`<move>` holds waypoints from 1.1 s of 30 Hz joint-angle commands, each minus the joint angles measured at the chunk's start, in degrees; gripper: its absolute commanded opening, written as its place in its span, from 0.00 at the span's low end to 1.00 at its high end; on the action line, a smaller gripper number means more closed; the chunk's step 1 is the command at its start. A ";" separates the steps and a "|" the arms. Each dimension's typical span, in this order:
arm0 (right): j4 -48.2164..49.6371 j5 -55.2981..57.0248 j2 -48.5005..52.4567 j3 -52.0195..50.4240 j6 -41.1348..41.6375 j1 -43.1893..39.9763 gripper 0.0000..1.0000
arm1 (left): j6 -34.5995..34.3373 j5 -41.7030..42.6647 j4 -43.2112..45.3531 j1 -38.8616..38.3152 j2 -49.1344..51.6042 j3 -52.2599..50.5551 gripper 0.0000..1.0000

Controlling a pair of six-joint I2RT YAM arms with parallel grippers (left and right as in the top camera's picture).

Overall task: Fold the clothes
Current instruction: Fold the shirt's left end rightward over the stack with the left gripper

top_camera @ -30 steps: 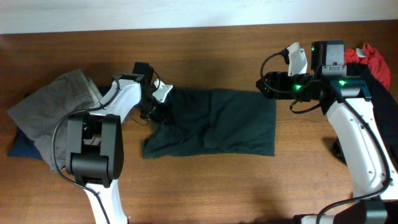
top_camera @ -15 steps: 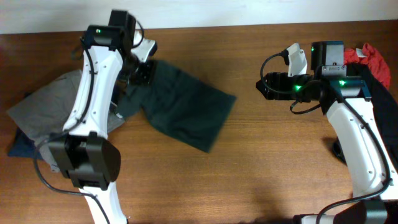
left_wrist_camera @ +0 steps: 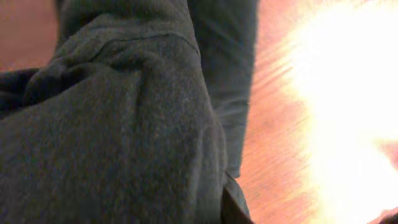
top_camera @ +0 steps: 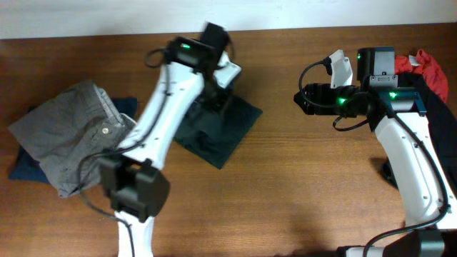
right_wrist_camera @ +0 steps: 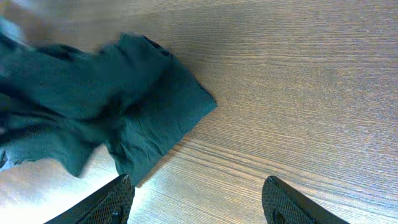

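Two arms are at the counter [top_camera: 300, 189], but only your left one is on the cloth. The dark green T-shirt [top_camera: 221, 132] lies bunched left of centre, toward the far edge, doubled over itself with one corner pointing right. The left gripper [top_camera: 209, 91] sits over the shirt's far part. The view from that wrist is filled with fabric, and the jaws are nearly shut on the shirt, though I cannot tell whether they are starting to part. The right gripper [top_camera: 300, 100] hangs well apart to the right, jaws wide and empty.

I judge the step in hand to be lifting the shirt and tossing it loose. To do it well, let the cloth spread out as it lands instead of dropping it in a heap. Steer clear of the grey garment [top_camera: 68, 132] to the left.
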 commanded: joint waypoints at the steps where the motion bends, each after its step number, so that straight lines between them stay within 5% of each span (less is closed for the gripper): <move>1: -0.09 0.28 -0.07 0.13 -0.61 -0.17 0.71 | -0.33 -3.34 -0.24 -2.38 3.39 -0.44 0.25; 3: -0.24 0.31 -0.07 0.13 -0.61 -0.22 0.71 | -0.33 -4.79 -0.17 -3.28 3.85 -0.44 0.51; 6: -0.31 0.68 -0.07 0.13 -0.61 -0.22 0.72 | -0.35 -6.12 -0.57 -3.85 3.63 0.17 0.72; 8: -0.42 0.74 -0.07 0.13 -0.61 -0.22 0.72 | -0.35 -6.14 -1.60 -3.80 3.54 1.79 0.76; 14: -1.95 0.68 0.07 0.13 -0.61 0.07 0.71 | -1.22 -6.16 -5.84 -0.59 3.48 11.65 0.82; 18: -2.58 -0.39 0.79 0.07 -0.63 2.08 0.59 | -3.13 -6.08 -5.95 3.06 3.48 13.64 0.78; 23: -0.55 -0.15 3.39 0.04 -6.67 10.49 0.75 | -5.38 -3.74 -6.14 8.96 3.52 13.64 0.77; 33: 17.03 13.57 18.05 0.07 -4.76 26.01 0.75 | -6.34 9.14 -9.29 19.93 3.50 13.81 0.81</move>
